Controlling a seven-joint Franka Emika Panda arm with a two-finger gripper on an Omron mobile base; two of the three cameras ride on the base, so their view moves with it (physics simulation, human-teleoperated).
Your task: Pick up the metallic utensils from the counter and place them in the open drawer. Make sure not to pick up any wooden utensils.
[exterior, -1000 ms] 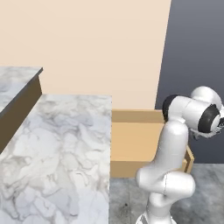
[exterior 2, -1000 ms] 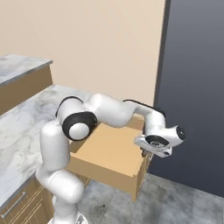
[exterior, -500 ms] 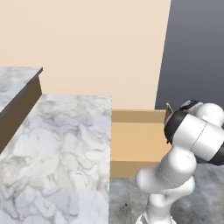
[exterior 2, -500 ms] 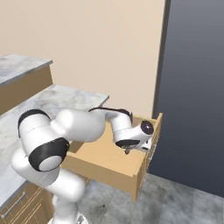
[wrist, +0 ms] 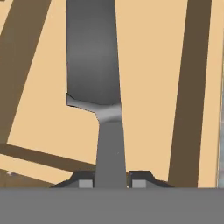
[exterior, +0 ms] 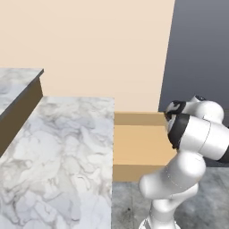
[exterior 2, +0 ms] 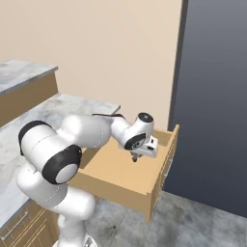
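A: Starting at the left of the left base view, we log the marble counter (exterior: 62, 152), white-grey and veined, with a raised counter section at the far left edge. Its top looks bare in this view.

B: Agreed. Just right of the counter's edge we see the open drawer (exterior: 138, 143), a shallow tan wooden box pulled out towards a dark grey panel. The arm's white elbow stands in front of its right part.

A: In the right base view, the arm reaches from the lower left across the drawer (exterior 2: 120, 173), and the gripper (exterior 2: 135, 158) hangs over the inside of the box, near its front panel, pointing down.

B: Jaw state?

A: In the hand view, we see the two dark fingertips (wrist: 86, 183) set narrowly, one on each side of the grey handle of the knife (wrist: 94, 65). They are clamped on the handle.

B: The knife's dark blade runs away from the hand, towards the top of that view, with the tan drawer floor behind it and dark shadow bands crossing the wood.

A: Whether the blade tip touches the drawer floor we cannot tell.

B: Noted. The knife is in the grip, over the drawer's interior.
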